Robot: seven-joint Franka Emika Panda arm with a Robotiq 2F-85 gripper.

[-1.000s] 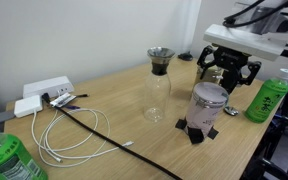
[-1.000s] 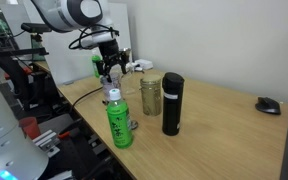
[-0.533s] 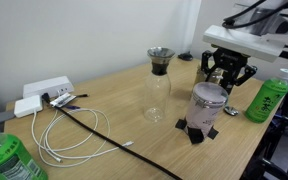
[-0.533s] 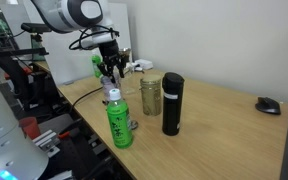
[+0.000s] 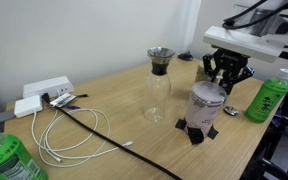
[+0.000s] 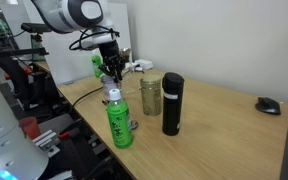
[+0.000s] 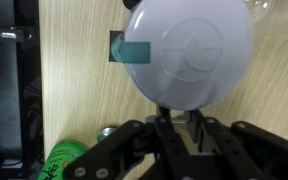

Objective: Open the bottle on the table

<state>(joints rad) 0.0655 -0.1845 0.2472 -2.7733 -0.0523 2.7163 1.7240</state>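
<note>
- Toward the right end of the bench [image 5: 114,88] in an exterior view, the bottle [image 5: 206,110] stands upright: squat, whitish-grey, on a dark foot, with a broad white cap [image 5: 210,95]
- the hand [image 5: 225,83] hangs just above and behind that cap, with its fingers drawn nearly together and their tips at the cap's far rim
- whether they pinch any part of the cap I cannot tell
- the wrist view looks straight down on the domed cap [image 7: 189,50], with the hand [image 7: 184,113] coming in from the bottom, its fingers a little apart at the cap's near edge
- a teal strip [image 7: 134,50] shows on the cap at its left edge, over a black patch
- a clear glass carafe [image 5: 158,88] with a dark funnel top stands upright near the bottle, apart from it
- a green bottle [image 5: 267,97] stands just beyond the hand at the bench's edge, and another green bottle [image 5: 6,160] sits in the near corner
- a white power strip [image 5: 46,92] lies by the wall, with white cable loops [image 5: 59,135] and a black cable [image 5: 114,135] running across the wood
- in an exterior view from the opposite end, the hand [image 6: 112,76] hangs low behind a green bottle [image 6: 119,120], and the task's bottle shows just beneath the hand
- a glass vessel [image 6: 150,95] and a dark cylinder [image 6: 172,103] stand side by side, well apart from a dark mouse [image 6: 269,105]
</note>
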